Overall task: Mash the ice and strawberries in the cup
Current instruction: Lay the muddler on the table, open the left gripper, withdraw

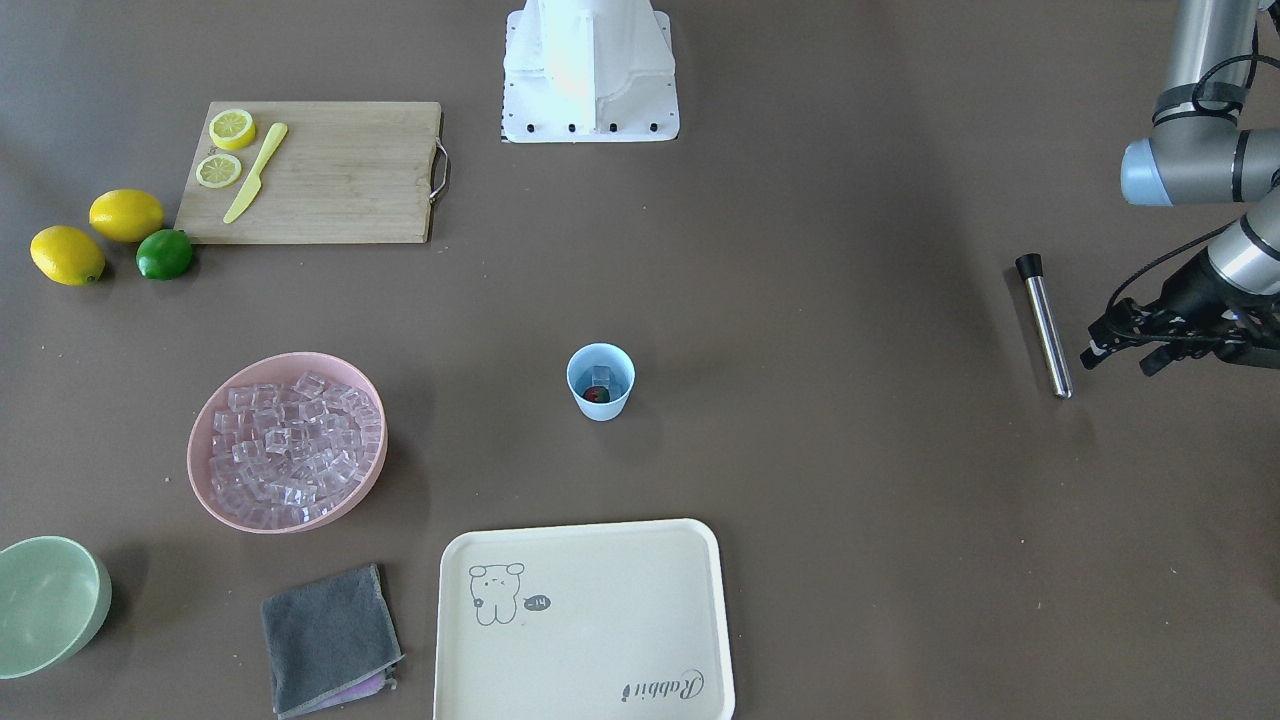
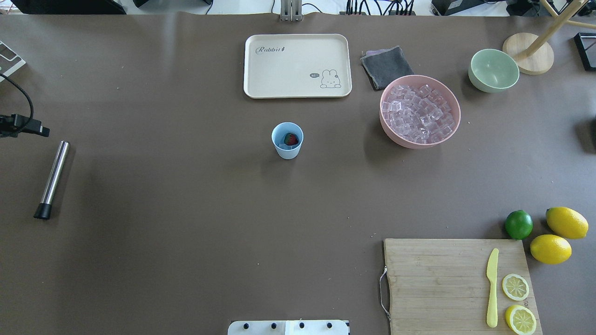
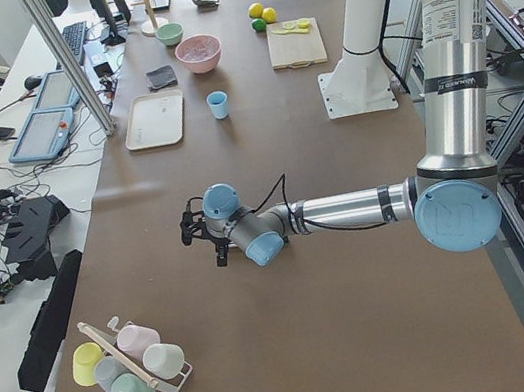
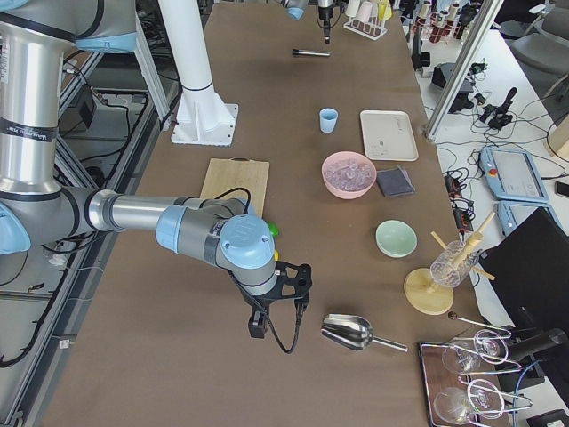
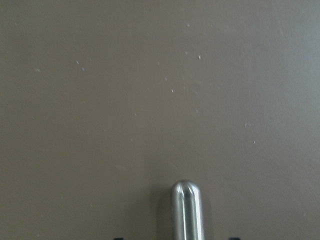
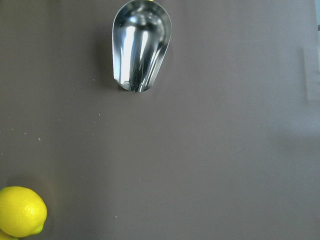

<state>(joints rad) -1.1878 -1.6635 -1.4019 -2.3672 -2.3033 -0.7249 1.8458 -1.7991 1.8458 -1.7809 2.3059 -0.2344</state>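
waiting at mid-desk (image 1: pixel 800 250), the cup (image 1: pixel 600 408) already holds the strawberry (image 2: pixel 291 138) and ice (image 1: pixel 600 376), but nothing looks mashed. the steel muddler (image 1: pixel 1045 330) lies untouched just beside the left claw (image 1: pixel 1120 358), whose jaws look apart and empty; the right claw (image 4: pixel 289 280), well away, is open and empty.

light: bright, even, diffuse overhead | shadows: soft, faint beside cup (image 2: pixel 287 139) and pink bowl (image 2: pixel 420 111) | glare: streaks on metal scoop (image 6: pixel 140 45) | focus: left wrist view soft, steel muddler (image 5: pixel 186 210) blurred | exterior views sharp
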